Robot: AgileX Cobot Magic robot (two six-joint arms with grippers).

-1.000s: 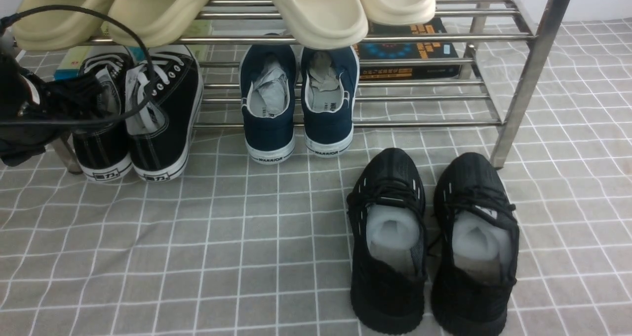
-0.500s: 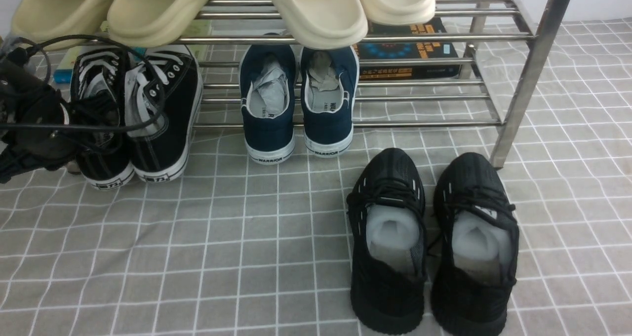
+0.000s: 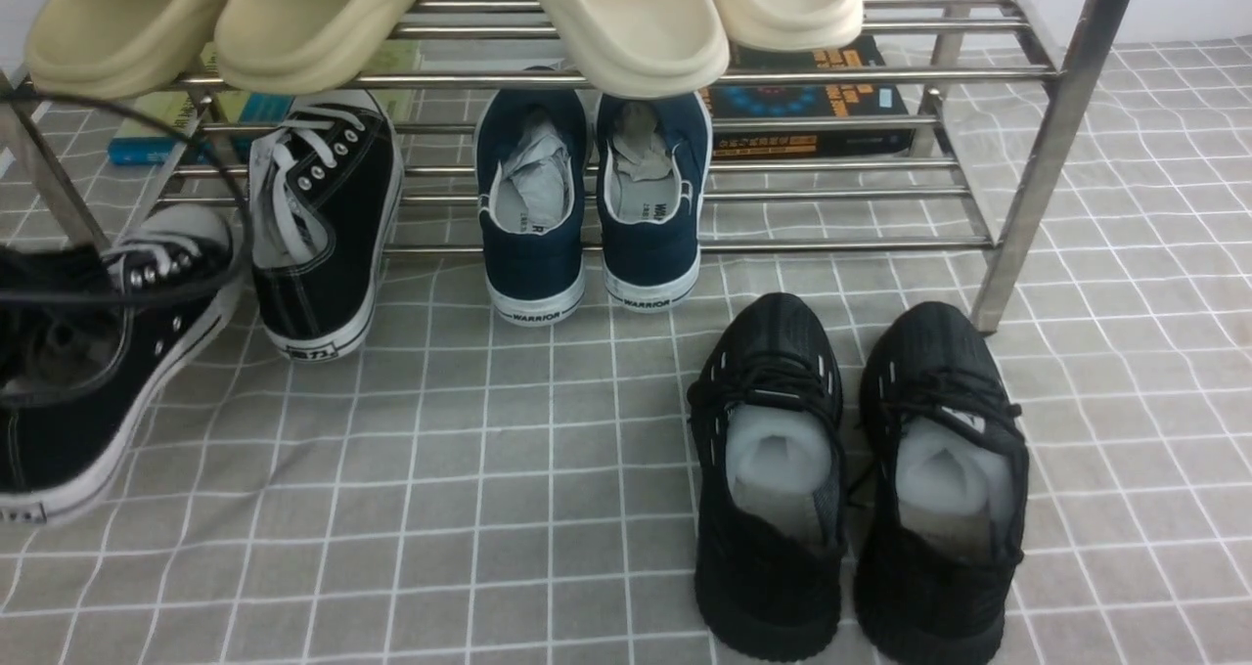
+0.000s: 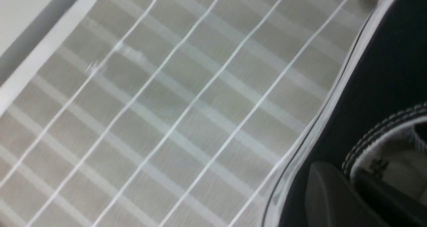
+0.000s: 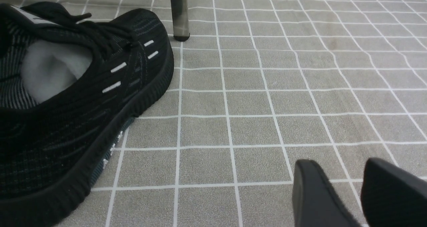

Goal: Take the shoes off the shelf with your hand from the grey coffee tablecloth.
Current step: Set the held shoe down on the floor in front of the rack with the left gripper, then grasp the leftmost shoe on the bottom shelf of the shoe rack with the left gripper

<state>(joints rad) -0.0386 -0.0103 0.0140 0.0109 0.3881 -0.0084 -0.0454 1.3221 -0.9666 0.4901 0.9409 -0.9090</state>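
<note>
One black canvas sneaker (image 3: 93, 381) with white laces is off the shelf, tilted over the grey grid cloth (image 3: 489, 489) at the far left. Its mate (image 3: 328, 225) still stands on the lower tier of the steel shelf (image 3: 978, 73). My left gripper (image 4: 348, 178) is shut on the side wall of the pulled sneaker (image 4: 383, 86), one finger (image 4: 328, 197) outside and one inside. In the front view only its looped cable (image 3: 235, 205) and a dark blur inside the shoe show. My right gripper (image 5: 348, 187) is open and empty just above the cloth.
Navy sneakers (image 3: 587, 205) stand on the lower tier, beige slippers (image 3: 626, 20) on the upper one, books (image 3: 812, 98) behind. All-black knit sneakers (image 3: 851, 469) stand on the cloth at the front right, near the shelf leg (image 3: 1027, 196).
My left gripper has pulled the left black canvas sneaker off the lower tier, toward me and to the left. The other sneaker stays on the shelf.
</note>
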